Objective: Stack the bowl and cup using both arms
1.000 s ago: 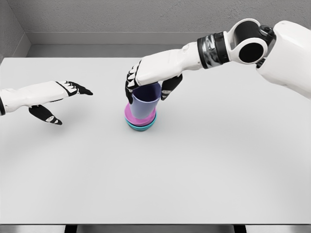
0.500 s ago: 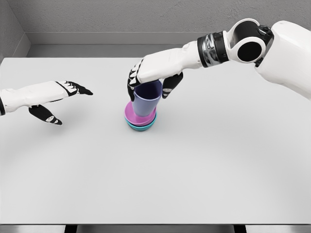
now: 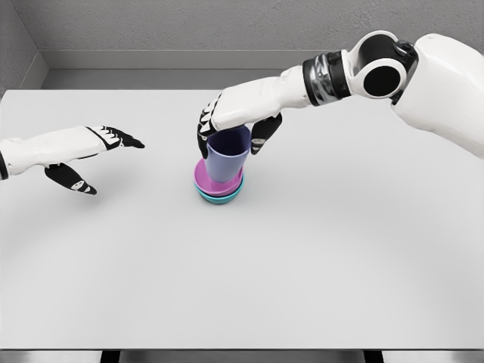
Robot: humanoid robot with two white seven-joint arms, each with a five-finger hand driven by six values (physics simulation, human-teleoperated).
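Observation:
A purple cup (image 3: 227,160) stands upright inside a pink bowl (image 3: 201,179), which is nested in a teal bowl (image 3: 219,200) at the middle of the white table (image 3: 302,265). My right hand (image 3: 231,142) reaches in from the upper right and sits over the cup's rim. Its fingers (image 3: 204,134) are on the cup's left side and the thumb is on its right, curled around the cup. My left hand (image 3: 102,160) hovers over the table's left side with its fingers spread and nothing in it, well apart from the stack.
The table's far edge stops short of a grey wall (image 3: 189,30) behind the stack.
The right hand and the purple cup have barely moved over the bowls. The left arm has not moved.

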